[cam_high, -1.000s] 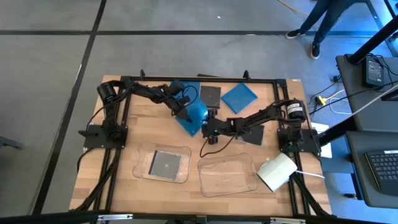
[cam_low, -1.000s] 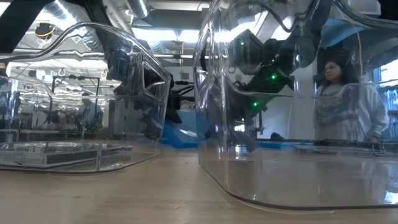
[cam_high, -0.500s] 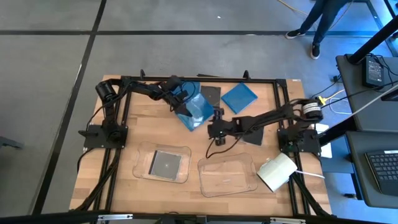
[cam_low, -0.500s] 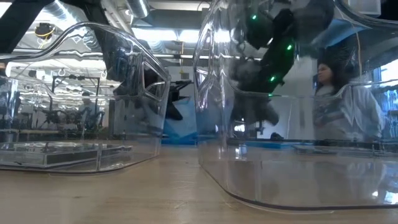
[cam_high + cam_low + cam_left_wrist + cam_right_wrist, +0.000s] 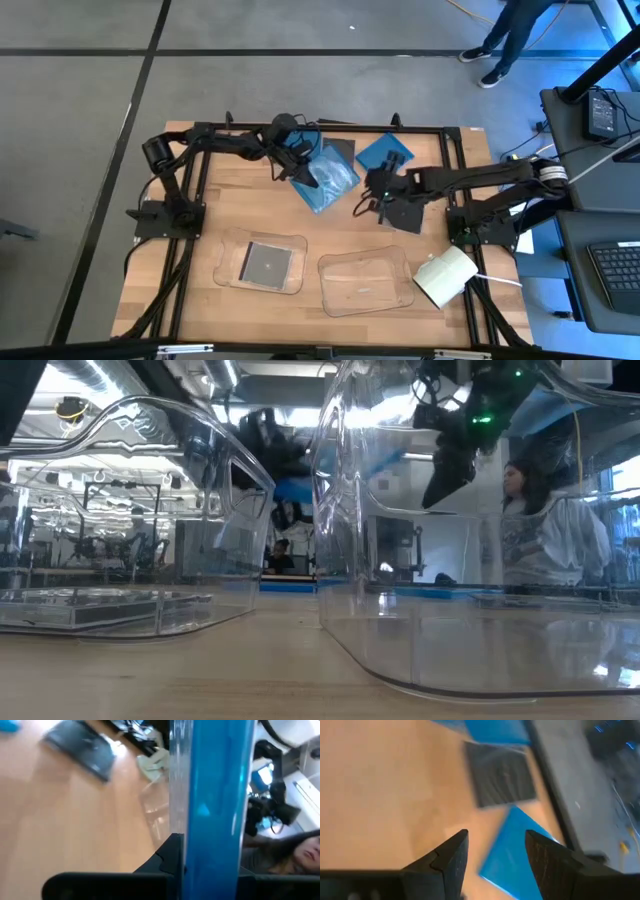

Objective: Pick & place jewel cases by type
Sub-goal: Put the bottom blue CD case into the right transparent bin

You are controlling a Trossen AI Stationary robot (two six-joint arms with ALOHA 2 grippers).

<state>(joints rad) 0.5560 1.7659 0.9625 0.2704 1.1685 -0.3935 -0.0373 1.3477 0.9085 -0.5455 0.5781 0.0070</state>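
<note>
Lifted off the surface (image 5: 200,225), one blue jewel case (image 5: 326,175) hangs clenched in left jaws (image 5: 300,170); right jaws (image 5: 382,197) gape empty. Edge grip risks slippage.

Wooden tabletop (image 5: 215,205) inside black frame. Two clear deep bins at near edge — left bin (image 5: 263,262), right bin (image 5: 366,284). White roll-like object (image 5: 445,276) just beside right bin, at tabletop corner. Person (image 5: 545,530) in light top beyond tabletop. Laptop (image 5: 612,270) on side desk.
</note>
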